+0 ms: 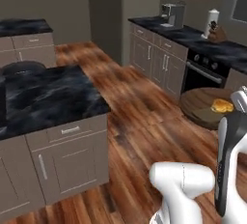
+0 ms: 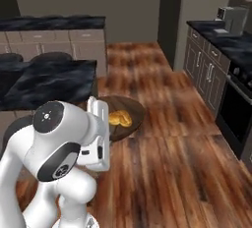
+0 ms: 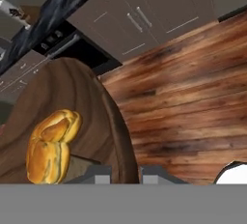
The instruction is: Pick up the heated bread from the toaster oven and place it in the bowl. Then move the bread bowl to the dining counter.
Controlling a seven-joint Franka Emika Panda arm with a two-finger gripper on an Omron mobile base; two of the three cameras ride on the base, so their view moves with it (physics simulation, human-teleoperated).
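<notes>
1. Dark-brown wood: the bowl [image 1: 202,106] hangs in the air above the plank floor [image 1: 135,121], carried at the end of the white arm [image 1: 231,160].
2. The gripper [image 3: 125,172] is clamped shut on the bowl's rim; in the hand view its two grey fingertips [image 3: 96,175] sit right at the near edge of the bowl [image 3: 72,102], and the rim runs up between them.
3. The heated bread [image 3: 50,146], golden-orange and lumpy, lies inside the bowl, close to the gripped edge. It shows too in the left base view [image 1: 222,105] and in the right base view [image 2: 120,118], resting on the bowl's inner floor [image 2: 133,111].
4. The dining counter [image 1: 48,97], black marble over taupe cabinets, stands to the left in the left base view, well apart from the bowl across open floor. In the right base view the bowl appears just beside the counter's corner [image 2: 74,82], though the arm hides part of the gap, so whether they overlap I cannot tell.
5. Along the right-hand wall runs another black-topped counter [image 1: 193,37] with a built-in oven [image 1: 205,73] below it and a coffee machine [image 1: 172,14] on top.
</notes>
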